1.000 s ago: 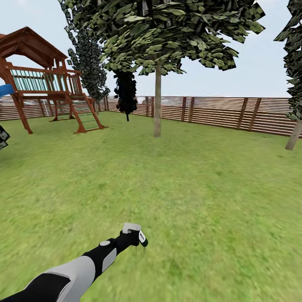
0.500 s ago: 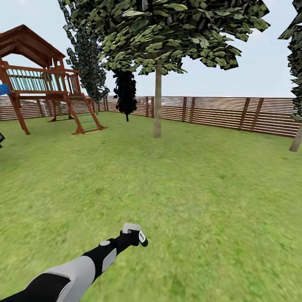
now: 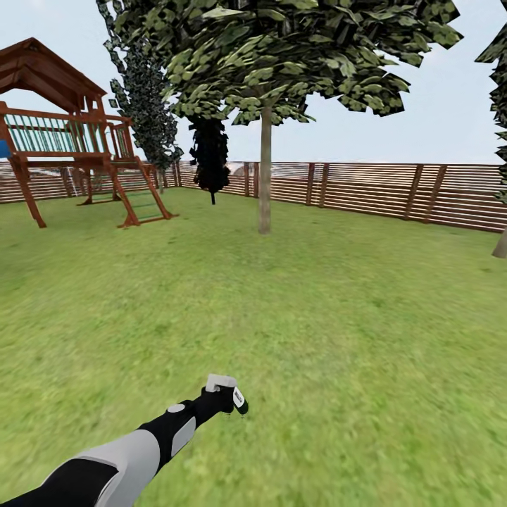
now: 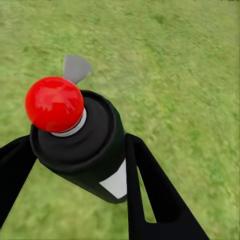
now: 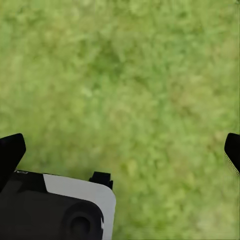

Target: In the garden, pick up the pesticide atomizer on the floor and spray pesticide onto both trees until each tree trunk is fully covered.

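Two trees: near tree (image 3: 265, 105) stands ahead on the lawn (image 3: 338, 310), trunk (image 3: 265, 176) upright just in front of the fence (image 3: 394, 190); of the second only a slanted trunk base (image 3: 501, 245) and a strip of leaves show at the head view's right edge.
Change: the whole head view has slid over the last second. The playset (image 3: 63, 134) has drifted toward the left edge and the second trunk is nearly out at the right, so the camera and base are moving, not the garden.
Left hand (image 3: 224, 400): held out low over the grass in the same pose as a second ago, fingers (image 4: 150, 190) clamped on either side of the atomizer (image 4: 82, 142).
Atomizer: off the floor and carried; red spot (image 4: 54, 104) and white label (image 4: 119, 182) face the wrist camera.
Right hand (image 5: 120, 150): fingers spread wide over bare grass, holding nothing.
Spray: no white specks on either trunk.
Meaning: pick-up is done and the robot is closing on the near tree; it looks too far off to spray yet.
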